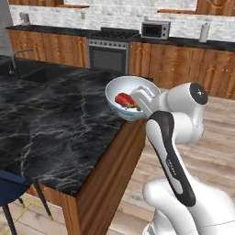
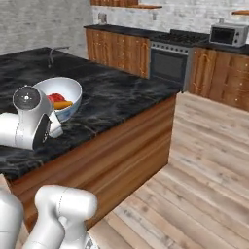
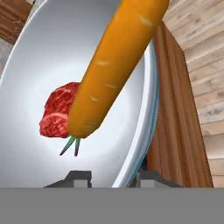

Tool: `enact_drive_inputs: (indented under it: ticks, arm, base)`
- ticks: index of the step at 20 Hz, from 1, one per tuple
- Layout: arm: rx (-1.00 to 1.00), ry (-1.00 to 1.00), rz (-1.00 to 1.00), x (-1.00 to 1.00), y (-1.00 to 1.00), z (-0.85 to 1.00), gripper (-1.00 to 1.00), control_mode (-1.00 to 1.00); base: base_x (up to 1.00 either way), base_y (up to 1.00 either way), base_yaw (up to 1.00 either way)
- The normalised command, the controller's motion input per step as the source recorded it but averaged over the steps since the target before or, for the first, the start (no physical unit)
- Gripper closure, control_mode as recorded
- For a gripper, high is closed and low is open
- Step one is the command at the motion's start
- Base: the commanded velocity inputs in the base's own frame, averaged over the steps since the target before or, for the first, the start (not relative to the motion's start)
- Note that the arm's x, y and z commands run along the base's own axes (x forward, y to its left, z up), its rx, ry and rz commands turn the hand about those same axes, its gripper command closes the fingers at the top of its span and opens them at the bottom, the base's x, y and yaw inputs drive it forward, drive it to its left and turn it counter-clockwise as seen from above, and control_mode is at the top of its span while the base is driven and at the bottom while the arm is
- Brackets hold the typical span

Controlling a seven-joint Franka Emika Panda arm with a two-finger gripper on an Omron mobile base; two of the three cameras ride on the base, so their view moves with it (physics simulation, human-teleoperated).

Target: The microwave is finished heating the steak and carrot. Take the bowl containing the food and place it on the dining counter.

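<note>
My gripper (image 1: 140,104) is shut on the near rim of the bowl (image 1: 120,86), which hangs tilted over the right edge of the dining counter (image 1: 55,124). Inside it lie the red steak (image 1: 123,99) and the orange carrot (image 1: 133,106). From the right base view, the bowl (image 2: 69,87) sits above the black marble counter (image 2: 116,95), with steak (image 2: 55,97) and carrot (image 2: 63,104) inside and my gripper (image 2: 57,119) at its near rim. The hand view has the gripper (image 3: 114,178) pinching the rim of the bowl (image 3: 48,61), with carrot (image 3: 113,65) and steak (image 3: 57,109) close ahead. The microwave (image 1: 155,30) stands on the far counter.
A steel-fronted oven (image 1: 108,54) and wood cabinets (image 1: 183,64) line the back wall. A faucet (image 1: 15,58) rises at the counter's far left. A blue chair (image 1: 10,187) stands at the near left corner. Wood floor (image 2: 194,165) lies right of the counter.
</note>
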Motion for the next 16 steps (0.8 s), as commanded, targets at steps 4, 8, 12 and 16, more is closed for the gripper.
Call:
enact_drive_inputs:
  ticks: [4, 8, 12, 16]
  arm:
    - [0.00, 0.00, 0.00, 0.00, 0.00, 0.00, 1.00, 1.00]
    - [0.00, 0.00, 0.00, 0.00, 0.00, 0.00, 1.00, 1.00]
    - [0.00, 0.00, 0.00, 0.00, 0.00, 0.00, 1.00, 1.00]
    - [0.00, 0.11, 0.39, 0.75, -0.41, -0.15, 1.00, -1.00]
  base:
    - [0.45, -0.45, 0.84]
    - [0.75, -0.91, 0.56]
    - [0.80, -0.93, 0.53]
    - [0.19, -0.18, 0.15]
